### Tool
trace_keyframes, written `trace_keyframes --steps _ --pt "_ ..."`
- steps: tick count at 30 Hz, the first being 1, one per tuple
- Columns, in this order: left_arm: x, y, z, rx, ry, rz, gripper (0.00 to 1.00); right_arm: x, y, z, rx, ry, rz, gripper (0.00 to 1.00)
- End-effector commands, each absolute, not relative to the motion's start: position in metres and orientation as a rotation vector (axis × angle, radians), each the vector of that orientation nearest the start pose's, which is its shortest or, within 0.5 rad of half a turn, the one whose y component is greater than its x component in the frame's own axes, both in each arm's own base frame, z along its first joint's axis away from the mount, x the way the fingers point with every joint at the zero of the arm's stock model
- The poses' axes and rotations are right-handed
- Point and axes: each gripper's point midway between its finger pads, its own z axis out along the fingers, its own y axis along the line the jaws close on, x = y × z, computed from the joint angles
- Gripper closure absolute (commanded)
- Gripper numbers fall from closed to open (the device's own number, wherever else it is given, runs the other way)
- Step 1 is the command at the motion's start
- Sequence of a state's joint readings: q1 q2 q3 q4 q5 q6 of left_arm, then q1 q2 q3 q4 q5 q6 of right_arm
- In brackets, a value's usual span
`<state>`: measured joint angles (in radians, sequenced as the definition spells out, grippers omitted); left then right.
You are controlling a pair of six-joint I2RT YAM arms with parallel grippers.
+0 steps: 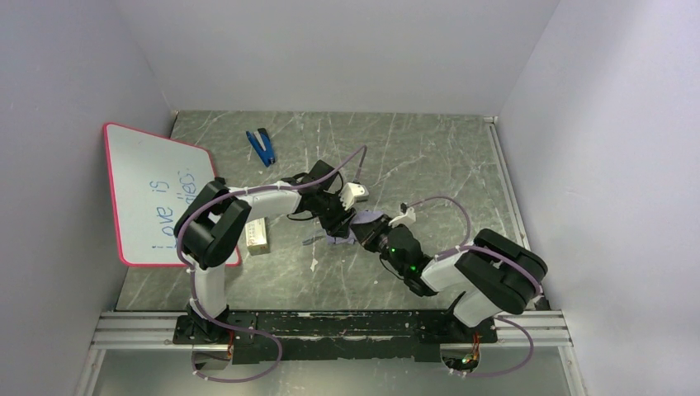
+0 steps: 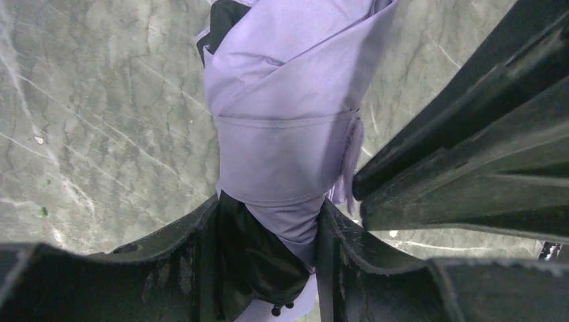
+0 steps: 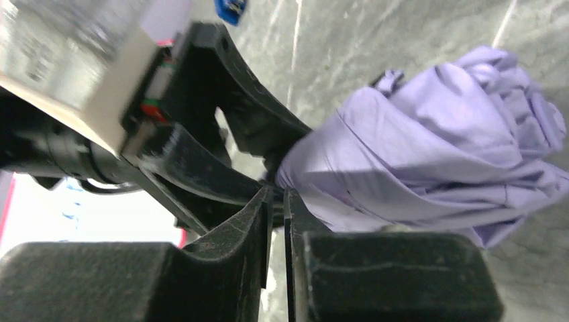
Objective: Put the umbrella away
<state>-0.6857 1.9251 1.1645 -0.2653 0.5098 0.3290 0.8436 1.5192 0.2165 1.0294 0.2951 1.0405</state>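
The umbrella (image 1: 351,233) is a folded bundle of pale lavender fabric at the middle of the table. A fabric strap (image 2: 285,121) runs around its body. My left gripper (image 2: 268,201) is shut on its lower end, with lavender and black cloth pinched between the fingers. In the right wrist view the umbrella (image 3: 436,147) lies to the right of my right gripper (image 3: 278,194). That gripper's jaws stand a narrow slit apart with nothing between them, right beside the fabric and the left gripper's fingers (image 3: 201,168). In the top view both grippers, left (image 1: 337,216) and right (image 1: 369,233), meet at the bundle.
A pink-rimmed whiteboard (image 1: 157,194) leans at the left wall. A small beige box (image 1: 257,235) lies beside it near the left arm. A blue tool (image 1: 262,147) lies at the back of the table. White walls close in on three sides.
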Motion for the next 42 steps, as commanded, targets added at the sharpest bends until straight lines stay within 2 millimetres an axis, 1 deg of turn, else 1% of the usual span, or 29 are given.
trace_keyframes --steps 1,7,10,15,20,24,28,30,35,37,42 --pt "0.268 -0.258 -0.058 1.503 2.425 -0.436 0.95 0.27 0.273 0.107 0.449 1.773 1.142 0.83" --pt "0.268 -0.258 -0.057 1.502 2.424 -0.44 0.95 0.272 0.27 0.09 0.469 1.811 1.114 0.83" --pt "0.268 -0.258 -0.056 1.499 2.423 -0.436 0.95 0.27 0.269 0.086 0.465 1.821 1.108 0.83" --pt "0.268 -0.259 -0.056 1.498 2.42 -0.444 0.95 0.266 0.258 0.093 0.448 1.791 1.086 0.83" --pt "0.269 -0.26 -0.055 1.497 2.417 -0.448 0.95 0.266 0.245 0.113 0.399 1.741 1.036 0.78" --pt "0.269 -0.26 -0.055 1.498 2.418 -0.448 0.95 0.263 0.24 0.123 0.322 1.767 0.972 0.77" --pt "0.269 -0.26 -0.055 1.498 2.416 -0.448 0.95 0.254 0.235 0.115 0.221 1.83 0.901 0.76" --pt "0.269 -0.261 -0.054 1.498 2.415 -0.45 0.95 0.248 0.236 0.109 0.177 1.863 0.893 0.78" --pt "0.268 -0.26 -0.054 1.498 2.417 -0.452 0.95 0.237 0.241 0.093 0.125 1.941 0.91 0.94" --pt "0.268 -0.261 -0.054 1.498 2.415 -0.452 0.95 0.234 0.244 0.088 0.106 1.963 0.924 0.99" --pt "0.269 -0.26 -0.054 1.497 2.416 -0.452 0.95 0.237 0.254 0.083 0.097 1.987 0.937 1.0"
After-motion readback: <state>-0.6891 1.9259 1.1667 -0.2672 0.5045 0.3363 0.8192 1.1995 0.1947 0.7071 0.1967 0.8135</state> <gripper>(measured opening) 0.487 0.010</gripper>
